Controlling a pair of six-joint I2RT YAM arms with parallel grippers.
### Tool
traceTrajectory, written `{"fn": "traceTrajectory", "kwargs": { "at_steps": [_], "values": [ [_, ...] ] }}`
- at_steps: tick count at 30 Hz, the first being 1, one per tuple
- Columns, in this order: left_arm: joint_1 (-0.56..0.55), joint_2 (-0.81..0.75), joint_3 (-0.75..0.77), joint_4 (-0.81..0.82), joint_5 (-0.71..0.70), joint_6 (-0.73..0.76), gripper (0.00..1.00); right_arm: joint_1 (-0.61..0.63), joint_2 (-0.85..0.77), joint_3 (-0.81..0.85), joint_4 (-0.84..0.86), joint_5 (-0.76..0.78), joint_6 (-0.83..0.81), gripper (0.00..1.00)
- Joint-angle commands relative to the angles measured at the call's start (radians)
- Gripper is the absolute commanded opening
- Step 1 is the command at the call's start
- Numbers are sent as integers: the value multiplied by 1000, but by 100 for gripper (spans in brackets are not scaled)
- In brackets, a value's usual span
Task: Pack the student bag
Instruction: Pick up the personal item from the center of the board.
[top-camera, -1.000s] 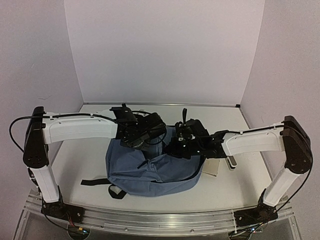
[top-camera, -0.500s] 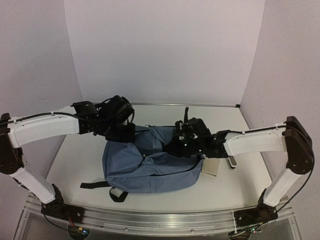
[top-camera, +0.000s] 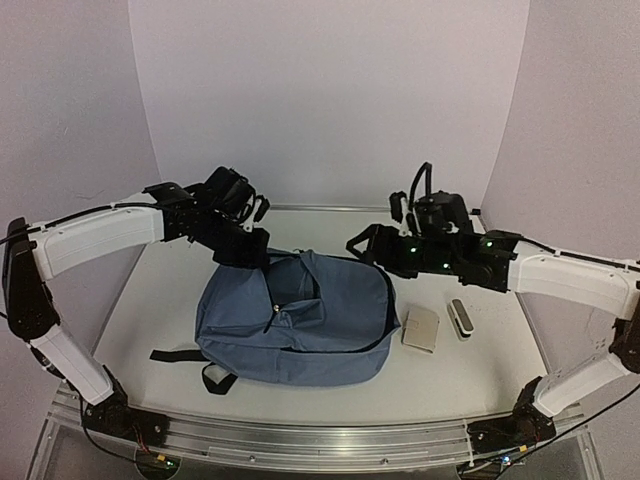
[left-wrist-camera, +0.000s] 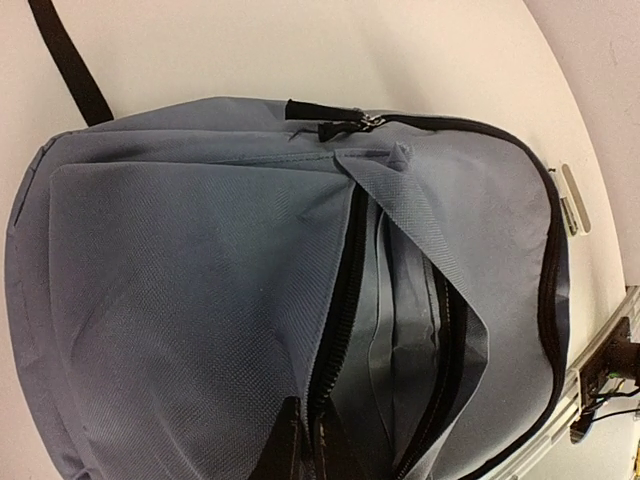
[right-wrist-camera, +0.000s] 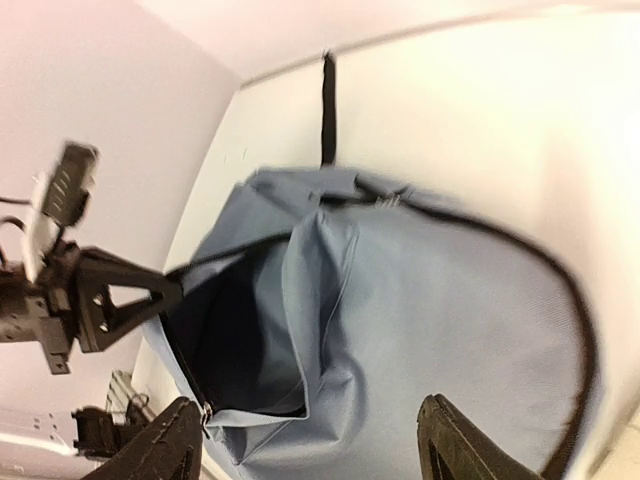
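White table (top-camera: 160, 300) under blue student bag (top-camera: 320, 325), beige pouch (top-camera: 421, 329) and grey-white bar (top-camera: 460, 318) alongside

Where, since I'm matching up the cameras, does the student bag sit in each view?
Top external: student bag in the centre, slightly low.
Left wrist: bag fills most of the frame.
Right wrist: bag lower centre, cut off at bottom.
Shared landmark: its open zip mouth.
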Motion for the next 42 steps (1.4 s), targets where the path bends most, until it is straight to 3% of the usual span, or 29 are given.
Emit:
{"fn": "traceTrajectory", "kwargs": {
  "at_steps": [1,6,10,17,24,42],
  "values": [
    [68,31,99,24,178,90,0,-129,-68,-35,-128,63,-10,74],
    [123,28,91,68,299,177,0,-255,-111,-196,-132,8,24,72],
    [161,-30,-11,179,360,219,0,-331,-108,-315,-118,-19,39,66],
    [232,-114,-144,329,480,233,0,-386,-93,-454,-57,-82,97,60],
    [255,-116,-166,337,556,225,0,-388,-34,-511,-21,-65,119,53],
    [255,-87,-156,329,558,231,0,-387,103,-525,48,-34,91,35]
  ]
}}
